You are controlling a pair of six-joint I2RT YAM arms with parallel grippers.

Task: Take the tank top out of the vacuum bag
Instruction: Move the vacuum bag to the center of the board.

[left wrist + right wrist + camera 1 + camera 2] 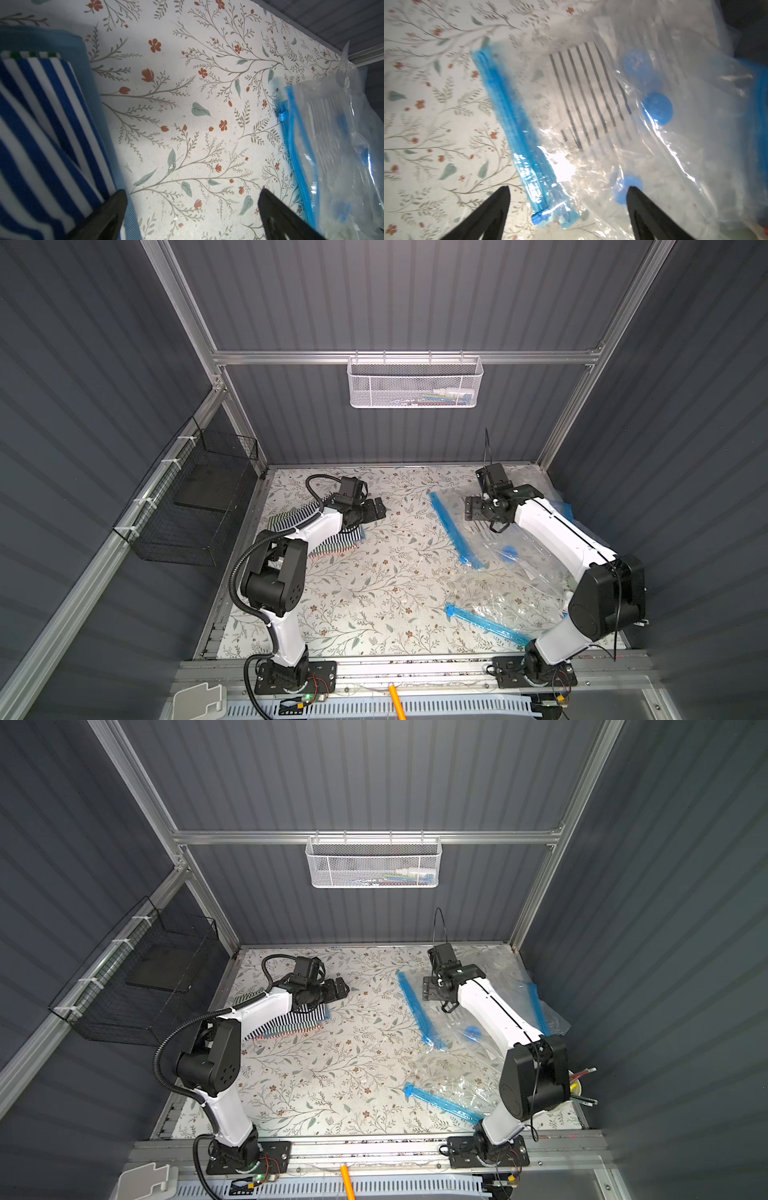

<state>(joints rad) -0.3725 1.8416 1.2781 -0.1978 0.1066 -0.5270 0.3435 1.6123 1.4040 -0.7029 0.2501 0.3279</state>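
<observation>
**Two grippers open, striped top clear of the vacuum bags**

Both sets of jaws stand wide apart and hold nothing. The left gripper hovers low at the edge of a stack of folded clothes near the table's left edge, toward its far side. The blue-and-white striped garment on top, probably the tank top, lies outside any bag, on a teal ribbed piece. The right gripper hangs well above a slack, clear vacuum bag by the right edge, over its blue zip strip and near a round blue valve. A second bag sprawls toward the near right corner.

The main risk appears to be the retreat. A left fingertip sits so close to the stack that a careless pull-back could clip the top garment and unfold or topple the pile. On the right, the loose, slippery film could catch on a finger or the arm lying over it and be dragged across the table or off its right edge.

White glints run along the zip strip in the right wrist view. Dark lines on or under the film carry no words, and no brand is legible.
</observation>
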